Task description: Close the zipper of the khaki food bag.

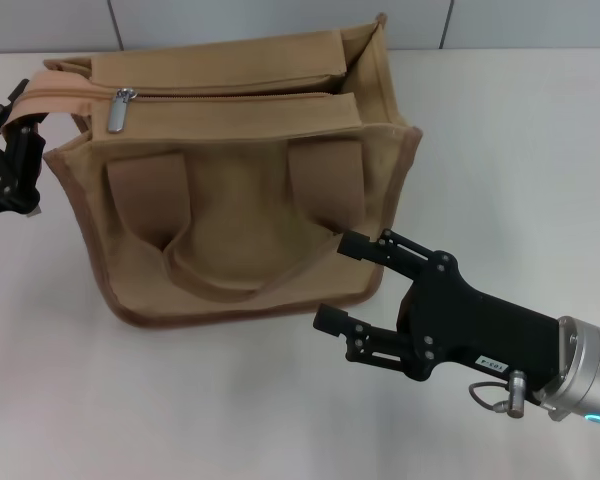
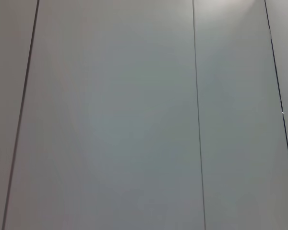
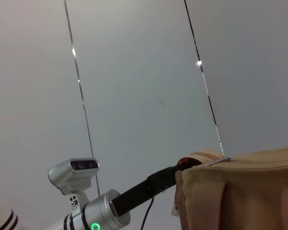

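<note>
At the far left of the head view, the left gripper (image 1: 18,122), a black-fingered pincer, sits at the left end of the boxy tan canvas khaki food bag (image 1: 235,180), its fingers pinched on the tan fabric tab that sticks out from that end of the top panel, beside the bag's upper left corner. The bag stands on a pale off-white table (image 1: 520,150), a little left of the middle of the scene, with brown piping along its edges and two wide strap handles, the near one drooping in a loop down the front face. Along the top panel runs the tan zipper (image 1: 230,95), its small silver metal pull tab (image 1: 119,110) lying near the left end, close to the left gripper; to the right of the pull the two sides of the top panel stand apart, so the bag's mouth is open over most of its length. The right gripper (image 1: 365,290), black with a silver wrist cuff, is low on the right, just beside the bag's lower right corner, its jaws spread wide with nothing between them; the upper finger lies close against the bag's side edge, though contact cannot be told. The right wrist view shows the bag's top edge (image 3: 245,191) with the left arm (image 3: 134,196) reaching to its end before a grey panelled wall (image 3: 134,72). The left wrist view shows only that wall.
</note>
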Robot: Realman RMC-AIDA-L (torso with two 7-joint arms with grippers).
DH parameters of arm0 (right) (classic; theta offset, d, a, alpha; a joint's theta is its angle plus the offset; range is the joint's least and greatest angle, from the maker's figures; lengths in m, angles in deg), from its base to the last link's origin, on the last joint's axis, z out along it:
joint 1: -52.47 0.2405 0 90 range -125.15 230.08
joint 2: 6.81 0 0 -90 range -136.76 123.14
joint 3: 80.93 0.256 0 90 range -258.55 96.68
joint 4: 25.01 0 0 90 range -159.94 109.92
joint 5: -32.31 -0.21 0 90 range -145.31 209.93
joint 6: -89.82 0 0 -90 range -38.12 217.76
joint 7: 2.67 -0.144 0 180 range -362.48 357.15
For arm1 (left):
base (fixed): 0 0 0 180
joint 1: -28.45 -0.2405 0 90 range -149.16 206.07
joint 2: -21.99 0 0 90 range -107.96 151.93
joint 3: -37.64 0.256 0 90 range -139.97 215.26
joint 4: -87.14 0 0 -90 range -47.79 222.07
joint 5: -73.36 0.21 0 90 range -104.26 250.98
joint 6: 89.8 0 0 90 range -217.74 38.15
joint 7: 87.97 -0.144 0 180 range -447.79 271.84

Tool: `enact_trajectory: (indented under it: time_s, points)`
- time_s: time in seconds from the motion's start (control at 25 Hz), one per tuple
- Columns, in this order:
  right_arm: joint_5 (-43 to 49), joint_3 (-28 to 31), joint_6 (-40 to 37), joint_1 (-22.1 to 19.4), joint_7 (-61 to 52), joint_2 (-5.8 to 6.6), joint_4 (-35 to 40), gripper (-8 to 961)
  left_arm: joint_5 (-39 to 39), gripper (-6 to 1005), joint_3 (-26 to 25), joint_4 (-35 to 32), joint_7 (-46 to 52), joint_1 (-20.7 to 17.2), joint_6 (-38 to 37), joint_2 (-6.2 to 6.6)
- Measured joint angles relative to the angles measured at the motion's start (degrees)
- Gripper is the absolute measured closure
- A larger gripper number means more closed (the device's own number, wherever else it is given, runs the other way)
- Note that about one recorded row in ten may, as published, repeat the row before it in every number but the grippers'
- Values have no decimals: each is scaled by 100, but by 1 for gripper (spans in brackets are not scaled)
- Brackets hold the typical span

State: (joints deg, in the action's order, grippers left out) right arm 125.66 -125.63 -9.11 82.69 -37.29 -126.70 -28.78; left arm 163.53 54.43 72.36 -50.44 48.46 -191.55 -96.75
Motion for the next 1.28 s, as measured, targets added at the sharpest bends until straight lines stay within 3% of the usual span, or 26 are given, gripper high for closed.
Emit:
enact_trajectory:
  time_s: [0.12,0.56,0.72,0.8,1.28]
  points:
    - [0,14,1,0,0,0,-1,143,0,965,0,34,-66,-4,-2,0]
    - [-41,294,-1129,-146,-395,25,116,143,-150,982,-27,351,-88,164,-334,-23]
    - [-55,565,-1367,99,-1398,28,397,143,-237,982,-24,590,-118,379,-403,-36]
    - [-56,617,-1242,407,-2494,33,667,143,-238,983,-24,693,-111,555,-400,-36]
    - [-134,1101,-685,1086,-4140,24,879,144,-241,982,-16,817,-28,778,-412,-43]
